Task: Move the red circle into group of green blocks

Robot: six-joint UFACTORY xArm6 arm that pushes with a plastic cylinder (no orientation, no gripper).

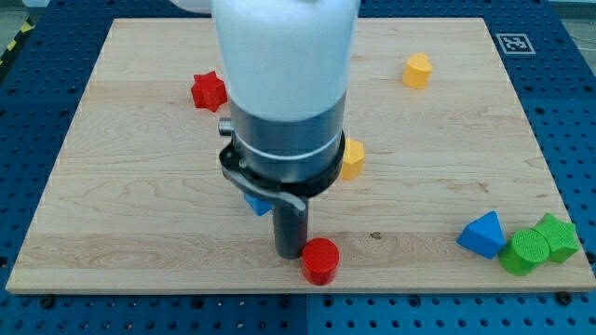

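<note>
Nearest the view's bottom, the red circle [319,260] sits touching my tip [291,252], just to its right. Having no jaws, the rod grips nothing. Far right of it lie the green circle [523,250] and green star [559,236], touching each other.

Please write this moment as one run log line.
my tip: touching red circle, on its left | green blocks: far right, beside blue block | status: not yet moved

The pale wooden surface [140,223] carries a red circle [320,261] near its bottom edge, a red star [209,90] toward the top left, and a yellow block [417,71] at the top right. Another yellow block [353,159] and a blue block [254,202] sit mid-board, partly hidden. At the bottom right a blue triangle [482,234] touches a green circle [524,250], with a second green block [559,236] just beside.
</note>
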